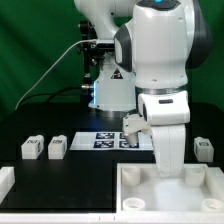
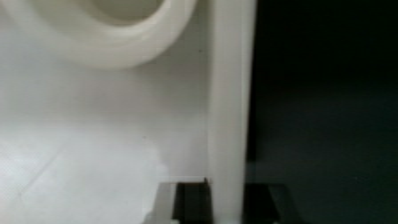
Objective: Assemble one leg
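Observation:
The large white tray (image 1: 135,186) lies at the front of the black table. My gripper (image 1: 168,170) comes straight down onto its far rim. In the wrist view my gripper (image 2: 228,205) has one dark finger on each side of the tray's upright rim (image 2: 231,95), pinching it. A round socket (image 2: 134,30) shows in the tray's floor. Two white legs (image 1: 31,148) (image 1: 57,147) with tags lie on the exterior view's left and one leg (image 1: 203,150) on its right.
The marker board (image 1: 108,140) lies flat behind the tray, partly hidden by the arm. A white piece (image 1: 5,181) sits at the exterior view's lower left edge. A blue-lit device (image 1: 105,95) and cables stand at the back against a green wall.

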`<state>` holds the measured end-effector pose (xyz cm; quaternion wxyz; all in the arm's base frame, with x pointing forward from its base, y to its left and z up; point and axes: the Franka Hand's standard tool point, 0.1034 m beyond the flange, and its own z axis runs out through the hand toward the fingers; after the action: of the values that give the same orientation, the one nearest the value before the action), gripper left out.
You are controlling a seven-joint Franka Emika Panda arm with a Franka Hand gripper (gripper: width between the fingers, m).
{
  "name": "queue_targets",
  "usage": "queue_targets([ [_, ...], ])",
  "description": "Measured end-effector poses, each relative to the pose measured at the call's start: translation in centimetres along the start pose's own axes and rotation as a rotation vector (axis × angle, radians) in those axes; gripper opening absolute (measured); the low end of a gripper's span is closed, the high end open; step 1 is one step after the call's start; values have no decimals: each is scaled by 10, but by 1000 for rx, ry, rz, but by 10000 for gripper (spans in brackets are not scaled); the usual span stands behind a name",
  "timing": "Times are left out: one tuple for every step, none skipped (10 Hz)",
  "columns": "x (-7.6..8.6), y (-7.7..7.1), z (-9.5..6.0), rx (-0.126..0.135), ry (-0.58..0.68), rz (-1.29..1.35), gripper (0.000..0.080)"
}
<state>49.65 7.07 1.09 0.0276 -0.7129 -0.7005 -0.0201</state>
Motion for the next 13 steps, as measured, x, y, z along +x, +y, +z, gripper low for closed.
queue_targets([
  [0, 0, 0, 0, 0, 1, 129],
  [-1, 0, 0, 1, 0, 1, 129],
  [-1, 0, 0, 1, 0, 2, 343],
  [-1, 0, 0, 1, 0, 2, 343],
  [-1, 0, 0, 1, 0, 3, 531],
  [-2, 0, 0, 1, 0, 3, 626],
  [-2, 0, 0, 1, 0, 3, 626],
  [-2, 0, 0, 1, 0, 4, 645],
  [-2, 0, 0, 1, 0, 4, 645],
  [-2, 0, 0, 1, 0, 4, 649],
  [-2, 0, 0, 1, 0, 4, 649],
  [-2, 0, 0, 1, 0, 4, 649],
  [-2, 0, 0, 1, 0, 5, 649],
])
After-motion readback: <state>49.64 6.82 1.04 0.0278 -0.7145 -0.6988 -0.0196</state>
